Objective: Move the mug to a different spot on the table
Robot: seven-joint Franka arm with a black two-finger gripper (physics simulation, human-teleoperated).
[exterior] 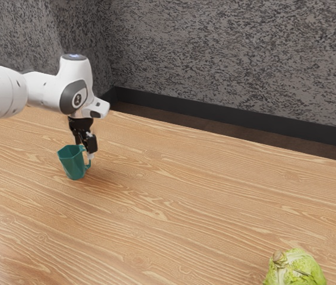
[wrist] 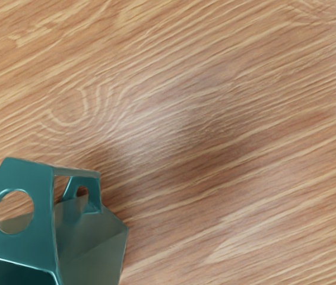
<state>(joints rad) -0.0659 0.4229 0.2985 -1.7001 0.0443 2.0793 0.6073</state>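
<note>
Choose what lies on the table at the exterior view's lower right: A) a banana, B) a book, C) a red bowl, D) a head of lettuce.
D: a green, leafy head of lettuce lies there on the wooden table, far from the teal mug.

Wood-grain table (exterior: 215,196), smooth, soft satin sheen. Teal mug (exterior: 73,161), flat-faceted and smooth, faintly glossy like plastic. White arm shell (exterior: 43,89) glossy, black gripper (exterior: 88,155) matt. Rough, speckled grey wall (exterior: 227,53) behind. Crinkled, leafy lettuce (exterior: 295,268).
</note>
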